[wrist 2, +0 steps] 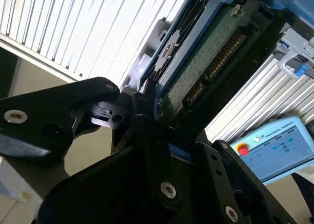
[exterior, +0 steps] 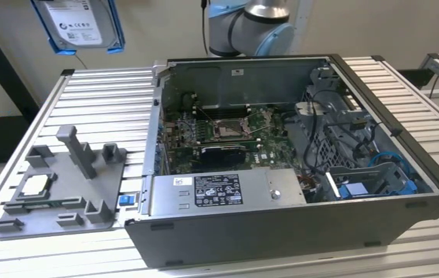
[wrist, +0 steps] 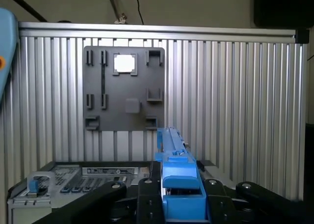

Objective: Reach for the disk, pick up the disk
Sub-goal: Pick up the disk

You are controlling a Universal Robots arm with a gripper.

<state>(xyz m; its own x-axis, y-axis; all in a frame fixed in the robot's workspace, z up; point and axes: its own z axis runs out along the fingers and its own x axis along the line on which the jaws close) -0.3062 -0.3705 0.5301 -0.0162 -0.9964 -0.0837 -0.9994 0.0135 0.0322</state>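
Gripper: the gripper (wrist: 182, 188) is pressed together on the disk (wrist: 172, 148), pinching it at one end. In the first wrist view the blue bracket stands edge-on between the black fingers.
Grip detail: in the second wrist view the fingers (wrist 2: 142, 111) clamp the edge of the disk (wrist 2: 211, 52), right beside its green circuit board and connector row.
Disk position: the disk (exterior: 78, 23) hangs at the upper left of the exterior view, with its white label facing the camera and its top cut by the frame edge. It is raised well above the table (exterior: 96, 104) and well apart from the computer case (exterior: 297, 174).
Disk relative to tool: it is seated in the jaws and touches both fingers, with most of its body projecting beyond the fingertips.
Arm: the arm (exterior: 252, 26) stands at the top centre of the exterior view, behind the case.
Below: a grey fixture plate (exterior: 65, 185) lies at the lower left of the exterior view, with a small square chip (exterior: 36, 184) on it.
Stage: the pick looks done, since the disk is off every surface.
Risk, slip: the hold looks narrow against a long overhang, so the disk could pivot or slide out and drop onto the table or plate.
Risk, cause: the plastic bracket may flex under the squeeze.
Risk, damage: finger pressure close to the bare board could mark it.
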